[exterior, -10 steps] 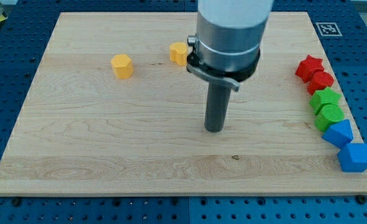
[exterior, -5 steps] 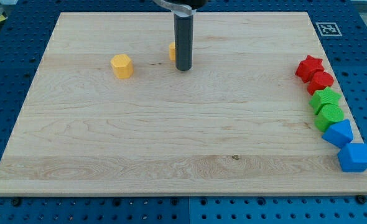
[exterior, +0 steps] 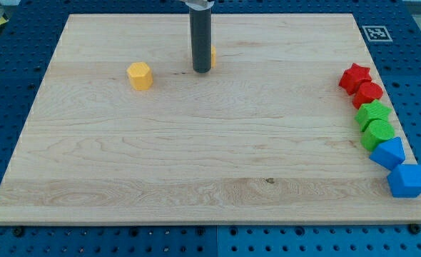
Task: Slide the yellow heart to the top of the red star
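My tip point(exterior: 201, 70) stands in the upper middle of the wooden board point(exterior: 196, 164). The yellow heart point(exterior: 212, 56) is almost wholly hidden behind the rod; only a sliver shows at the rod's right side, touching or very close to it. The red star point(exterior: 355, 76) lies at the view's right edge, at the top of a column of blocks, far right of my tip.
A yellow hexagon block point(exterior: 140, 75) lies left of my tip. Below the red star run a red block point(exterior: 369, 93), a green star point(exterior: 372, 113), a green block point(exterior: 378, 133), and two blue blocks point(exterior: 387, 152) point(exterior: 407, 180). A marker tag point(exterior: 375, 33) sits at top right.
The rod has moved from mid-board up to the heart, then slightly left and up across it, so the heart now shows at the rod's right instead of its left.
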